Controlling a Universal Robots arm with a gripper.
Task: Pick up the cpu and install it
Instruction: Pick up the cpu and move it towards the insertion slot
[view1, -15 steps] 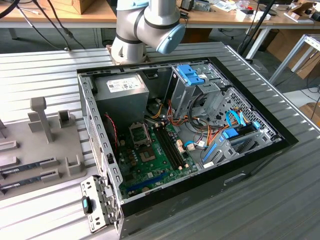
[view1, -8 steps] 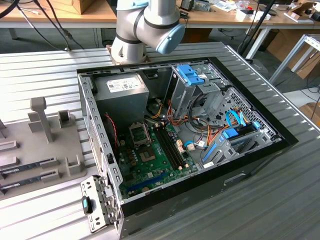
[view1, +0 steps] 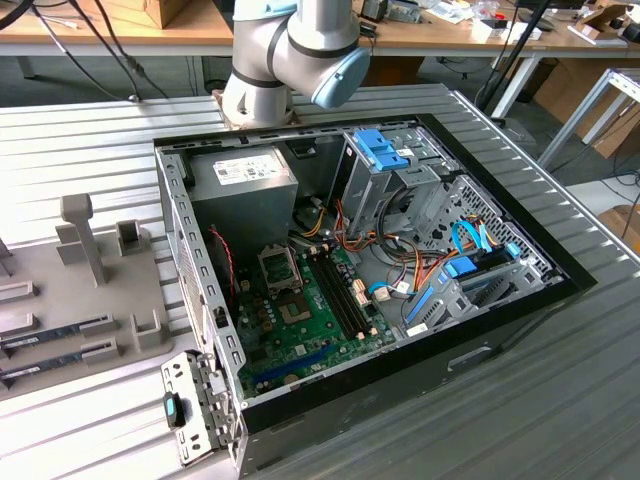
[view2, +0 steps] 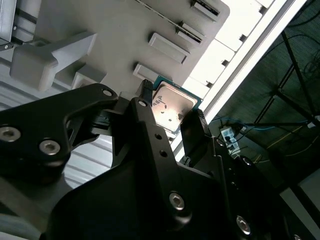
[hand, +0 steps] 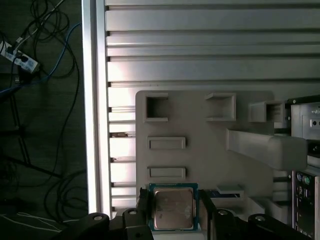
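from my seat, fingers (view2: 150, 130) of the gripper (view2: 170, 106) hide one corner of the cpu (view2: 174, 102), and the exterior view's top edge cuts off the arm (view1: 290, 50)

One cpu (hand: 173, 209), one open computer case (view1: 480, 352), one grey tray (view1: 100, 312) beside the case, carrying two memory sticks (view1: 58, 331).

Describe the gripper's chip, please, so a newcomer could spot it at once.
Find the grey slotted tray on the ribbed table. Over it, the black gripper is shut on the chip: a flat silver square with a green rim, unlike the grey slots.
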